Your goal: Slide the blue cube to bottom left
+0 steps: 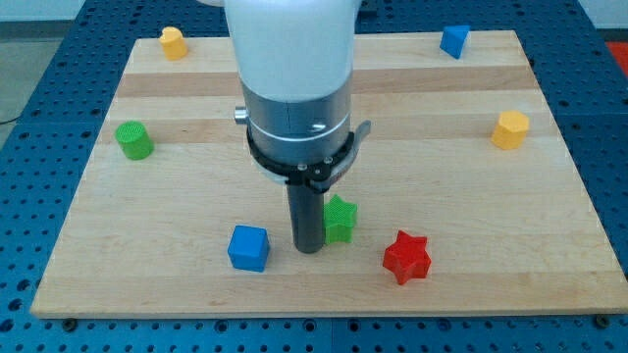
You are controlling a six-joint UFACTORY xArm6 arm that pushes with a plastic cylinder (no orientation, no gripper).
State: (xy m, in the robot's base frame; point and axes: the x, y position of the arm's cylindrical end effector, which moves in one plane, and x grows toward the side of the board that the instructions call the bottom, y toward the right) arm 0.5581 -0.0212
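My tip sits on the wooden board just beside the blue cube, at its three o'clock, with a small gap between us; the green star is right behind me and may be touching the rod. I have no claw to open or close, only this rod, holding nothing. The cube lies low on the board, left of centre. I judge I am lined up to push: next I should press toward eight o'clock, keeping contact centred so it doesn't spin off
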